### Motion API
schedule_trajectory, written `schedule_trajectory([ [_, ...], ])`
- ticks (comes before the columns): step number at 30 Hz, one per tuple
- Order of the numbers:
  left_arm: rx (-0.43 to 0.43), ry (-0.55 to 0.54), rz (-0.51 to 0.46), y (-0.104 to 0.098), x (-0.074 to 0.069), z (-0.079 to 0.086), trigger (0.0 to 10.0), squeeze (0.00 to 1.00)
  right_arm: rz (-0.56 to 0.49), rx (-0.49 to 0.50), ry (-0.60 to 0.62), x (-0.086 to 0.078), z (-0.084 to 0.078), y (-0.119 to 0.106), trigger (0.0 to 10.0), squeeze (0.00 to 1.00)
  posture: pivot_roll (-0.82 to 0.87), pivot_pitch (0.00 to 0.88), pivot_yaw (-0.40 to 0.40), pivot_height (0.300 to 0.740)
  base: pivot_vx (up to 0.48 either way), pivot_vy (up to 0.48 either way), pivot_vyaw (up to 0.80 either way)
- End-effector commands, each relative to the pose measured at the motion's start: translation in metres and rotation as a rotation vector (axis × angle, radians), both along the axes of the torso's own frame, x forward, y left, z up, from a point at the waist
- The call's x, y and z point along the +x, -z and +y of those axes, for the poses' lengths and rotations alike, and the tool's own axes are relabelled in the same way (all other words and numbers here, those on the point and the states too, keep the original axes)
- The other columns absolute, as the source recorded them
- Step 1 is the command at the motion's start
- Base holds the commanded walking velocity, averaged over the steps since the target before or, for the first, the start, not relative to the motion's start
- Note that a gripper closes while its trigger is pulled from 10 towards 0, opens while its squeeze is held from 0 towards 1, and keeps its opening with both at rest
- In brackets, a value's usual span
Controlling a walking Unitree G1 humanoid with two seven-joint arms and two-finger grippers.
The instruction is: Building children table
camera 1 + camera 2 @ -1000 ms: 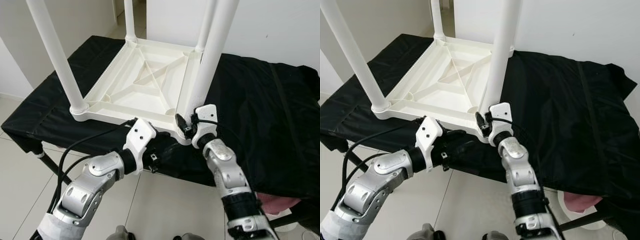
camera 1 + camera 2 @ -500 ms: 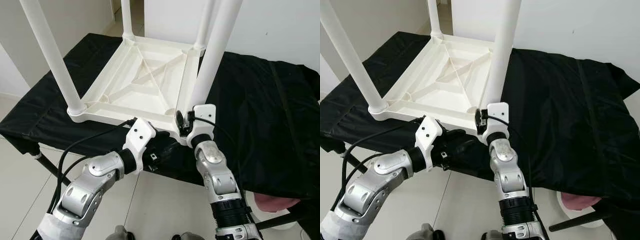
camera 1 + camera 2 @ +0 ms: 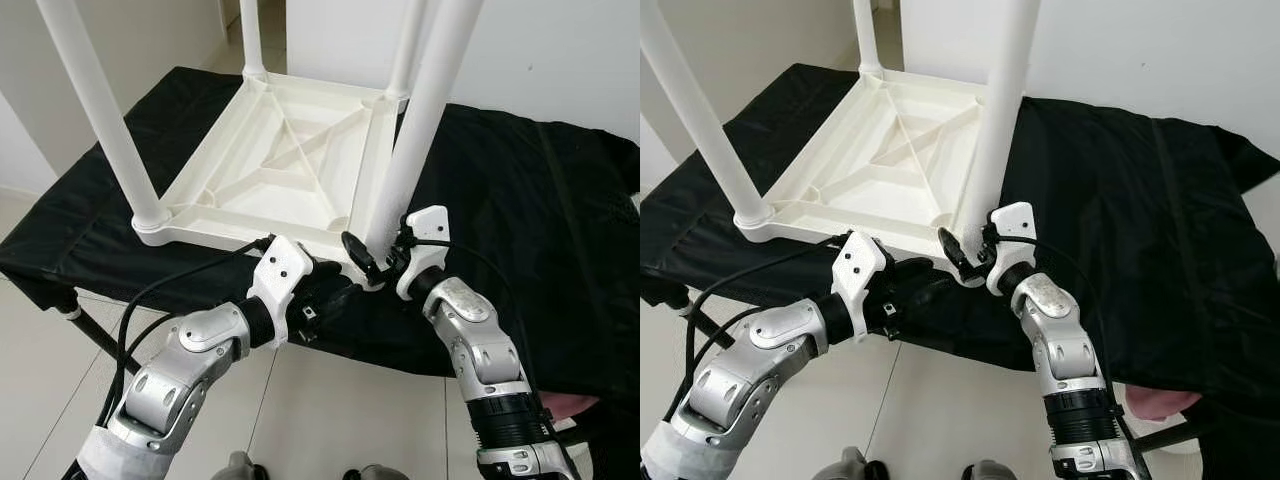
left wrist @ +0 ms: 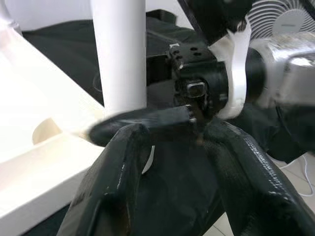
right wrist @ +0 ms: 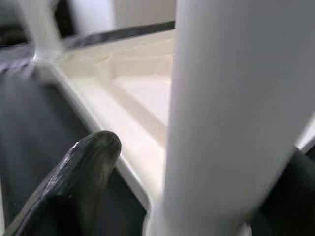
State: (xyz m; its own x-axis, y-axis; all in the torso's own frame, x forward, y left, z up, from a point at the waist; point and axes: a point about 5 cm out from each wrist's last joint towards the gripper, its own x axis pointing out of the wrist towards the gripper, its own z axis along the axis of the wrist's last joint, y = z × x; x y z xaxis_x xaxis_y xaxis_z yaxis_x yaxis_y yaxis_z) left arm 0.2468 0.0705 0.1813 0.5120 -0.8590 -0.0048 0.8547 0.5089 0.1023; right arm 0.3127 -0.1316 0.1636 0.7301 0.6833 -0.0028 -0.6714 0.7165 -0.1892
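Note:
A white plastic children's table (image 3: pixel 290 160) lies upside down on a black cloth, its legs pointing up. My right gripper (image 3: pixel 368 255) is at the foot of the near right leg (image 3: pixel 415 130). It is open and straddles the leg: one finger (image 5: pixel 78 172) stands apart from the leg's front, the other is behind it. My left gripper (image 3: pixel 335 290) is open just below the tabletop's near edge, by the same corner. Beyond its fingers (image 4: pixel 118 182) I see black cloth, the white leg, the tabletop's edge and the right gripper's wrist (image 4: pixel 216 83).
The black-draped work table (image 3: pixel 540 200) has bare cloth to the right of the white table. The other legs (image 3: pixel 100 110) rise at the left and back. A white wall stands behind, tiled floor lies below, and a black cable (image 3: pixel 150 300) loops from my left arm.
My right forearm has swung out to the right, and its gripper now reaches in at the leg's foot from that side. The left gripper has stayed in place.

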Motion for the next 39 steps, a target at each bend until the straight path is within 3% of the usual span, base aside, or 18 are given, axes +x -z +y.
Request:
schedule_trajectory([
  [1, 0.008, 0.019, 0.008, 0.002, 0.0, 0.0, 10.0, 0.0, 0.009, -0.02, -0.088, 0.004, 0.003, 0.003, 10.0, 0.0, -0.1, 0.051, 0.01, 0.74, 0.0, 0.0, 0.0],
  [10, 0.013, 0.024, 0.003, 0.001, 0.001, 0.0, 10.0, 0.0, 0.015, -0.088, -0.148, 0.024, 0.009, 0.007, 9.9, 0.0, -0.09, 0.046, 0.017, 0.74, 0.0, 0.0, 0.0],
  [11, 0.012, 0.019, 0.002, 0.0, 0.001, 0.001, 10.0, 0.0, 0.016, -0.083, -0.15, 0.026, 0.01, 0.006, 0.0, 0.0, -0.07, 0.041, 0.016, 0.74, 0.0, 0.0, 0.0],
  [26, 0.012, -0.01, 0.011, 0.002, -0.004, 0.006, 10.0, 0.0, 0.021, -0.038, -0.137, 0.025, 0.008, 0.015, 0.0, 0.0, -0.04, 0.051, 0.001, 0.74, 0.0, 0.0, 0.0],
  [27, 0.012, -0.009, 0.012, 0.002, -0.004, 0.006, 10.0, 0.0, 0.017, -0.025, -0.124, 0.024, 0.009, 0.015, 1.7, 0.0, -0.04, 0.051, 0.001, 0.74, 0.0, 0.0, 0.0],
  [28, 0.012, -0.009, 0.012, 0.002, -0.004, 0.006, 10.0, 0.0, 0.017, -0.025, -0.124, 0.024, 0.009, 0.015, 1.7, 0.0, -0.04, 0.051, 0.001, 0.74, 0.0, 0.0, 0.0],
  [29, 0.013, -0.007, 0.014, 0.002, -0.004, 0.006, 10.0, 0.0, 0.012, -0.016, -0.104, 0.024, 0.009, 0.014, 3.3, 0.0, -0.04, 0.051, 0.001, 0.74, 0.0, 0.0, 0.0],
  [30, 0.013, -0.004, 0.016, 0.003, -0.004, 0.005, 10.0, 0.0, 0.019, -0.012, -0.06, 0.024, 0.01, 0.015, 10.0, 0.0, -0.05, 0.052, -0.003, 0.74, 0.0, 0.0, 0.0],
  [34, 0.014, -0.002, 0.018, 0.004, -0.004, 0.005, 10.0, 0.0, 0.022, -0.012, -0.029, 0.025, 0.01, 0.016, 10.0, 0.0, -0.05, 0.052, -0.003, 0.74, 0.0, 0.0, 0.0],
  [39, 0.01, -0.012, 0.039, 0.011, -0.004, 0.005, 10.0, 0.0, 0.021, 0.05, 0.125, 0.02, 0.016, 0.013, 10.0, 0.0, -0.05, 0.045, -0.014, 0.74, 0.0, 0.0, 0.0],
])
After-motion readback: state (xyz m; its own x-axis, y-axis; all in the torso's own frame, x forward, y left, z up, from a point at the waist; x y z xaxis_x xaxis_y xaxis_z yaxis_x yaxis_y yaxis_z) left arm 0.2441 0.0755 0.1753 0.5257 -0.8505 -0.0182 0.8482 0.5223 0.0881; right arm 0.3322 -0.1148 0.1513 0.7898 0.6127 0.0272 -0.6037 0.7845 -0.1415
